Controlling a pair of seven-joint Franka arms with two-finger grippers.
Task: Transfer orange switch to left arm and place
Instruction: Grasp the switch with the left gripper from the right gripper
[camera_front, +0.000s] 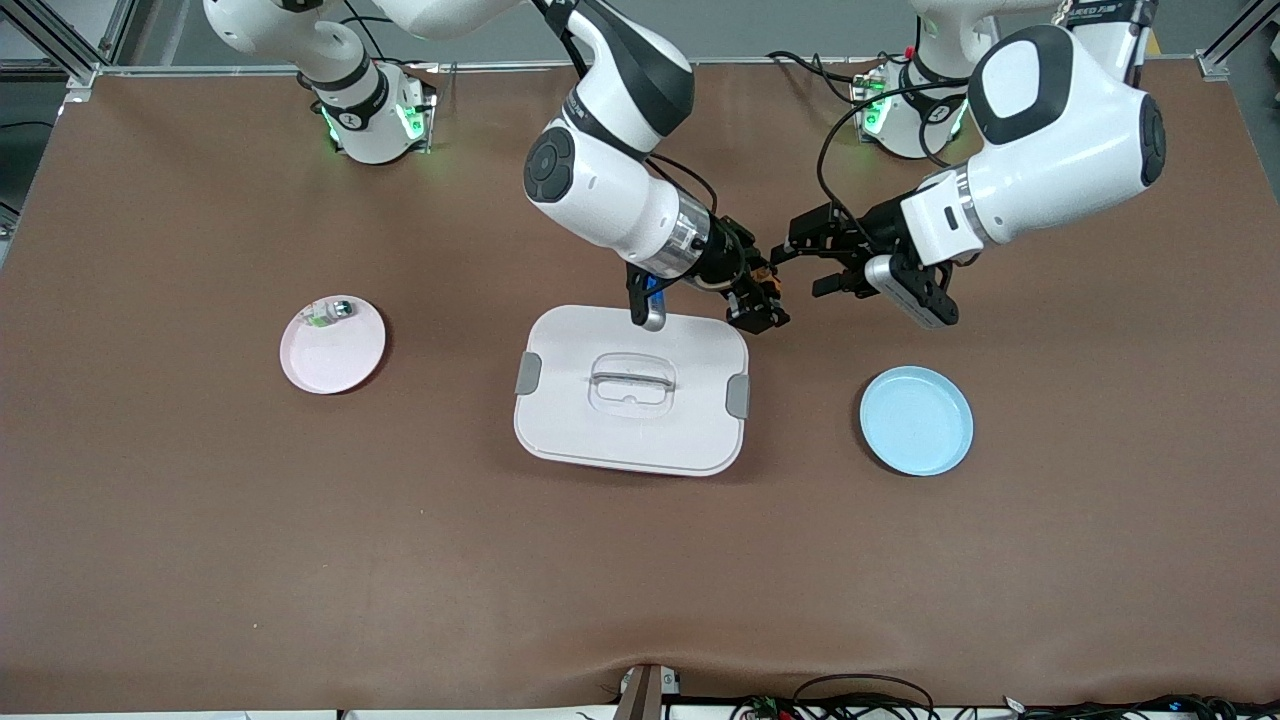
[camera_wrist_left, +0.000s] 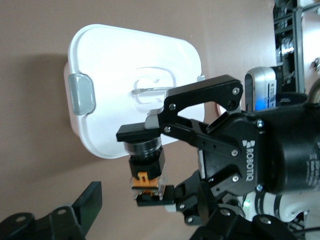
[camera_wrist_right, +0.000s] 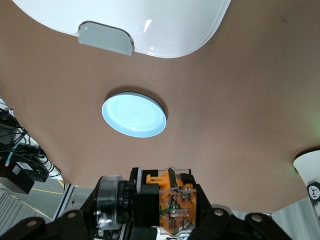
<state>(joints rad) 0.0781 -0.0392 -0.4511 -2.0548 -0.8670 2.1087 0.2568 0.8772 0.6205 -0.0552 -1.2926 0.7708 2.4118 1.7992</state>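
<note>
My right gripper (camera_front: 762, 300) is shut on the orange switch (camera_front: 765, 280), held in the air just off the white box (camera_front: 570, 410) at its corner toward the left arm's end. In the right wrist view the switch (camera_wrist_right: 165, 200) lies crosswise between the pads, black body and orange end showing. My left gripper (camera_front: 803, 270) is open and faces the right gripper, close to the switch. In the left wrist view the switch (camera_wrist_left: 146, 172) hangs between the right gripper's fingers (camera_wrist_left: 140, 133), and one open left finger (camera_wrist_left: 89, 206) stands apart from it.
A light blue plate (camera_front: 916, 420) lies toward the left arm's end, also in the right wrist view (camera_wrist_right: 134, 114). A pink plate (camera_front: 335, 360) with a small green-and-clear part (camera_front: 330, 312) lies toward the right arm's end. The box lid shows in both wrist views (camera_wrist_left: 120, 65) (camera_wrist_right: 150, 20).
</note>
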